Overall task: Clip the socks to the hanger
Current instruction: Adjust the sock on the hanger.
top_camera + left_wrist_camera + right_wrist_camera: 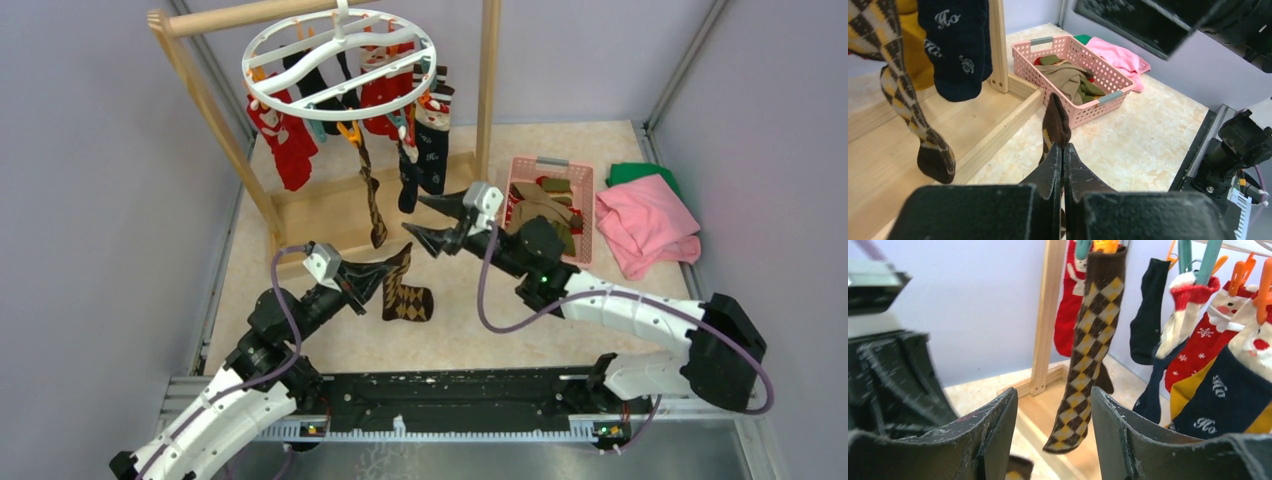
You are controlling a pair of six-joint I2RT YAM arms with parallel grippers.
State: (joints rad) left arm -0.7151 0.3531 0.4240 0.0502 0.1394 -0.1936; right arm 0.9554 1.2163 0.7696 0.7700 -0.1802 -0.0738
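Left gripper (pixel 1063 150) clamped on brown argyle-diamond knit sock (pixel 1055 120); right gripper (pixel 1053 395) jaws apart, facing clipped argyle sock (pixel 1098 315).

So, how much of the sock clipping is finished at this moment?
Done: clipped socks hang from the hanger, among them a brown argyle sock. In hand: the left fingers are shut on the matching argyle sock; the right fingers stand open, empty. Left: olive socks lie in the pink basket.
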